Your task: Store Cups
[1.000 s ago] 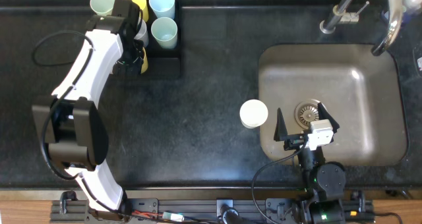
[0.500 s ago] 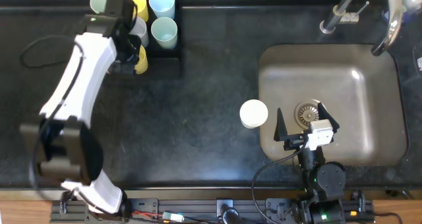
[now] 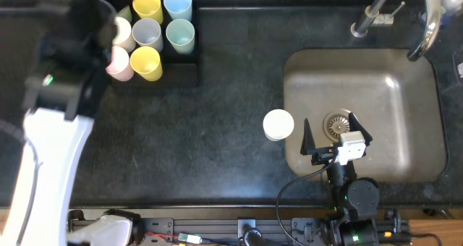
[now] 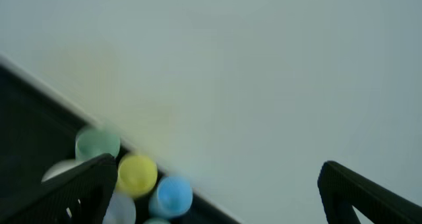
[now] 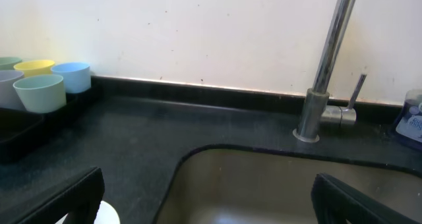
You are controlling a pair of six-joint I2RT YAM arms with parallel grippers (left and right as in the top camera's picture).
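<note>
Your worktop [image 3: 217, 145] is a dark, speckled slab running the full width of the top view. In its far left corner you have a black tray [image 3: 187, 71] resting on it, with cups [image 3: 147, 63] standing inside. A steel sink [image 3: 412, 79] is set into the right side, and its tap [image 3: 370, 18] is mounted on the worktop behind it. A white cup [image 3: 278, 124] stands on the worktop just beside the sink's left rim, well apart from the tray.

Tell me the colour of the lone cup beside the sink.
The lone cup is white; the top view shows it best.
</note>
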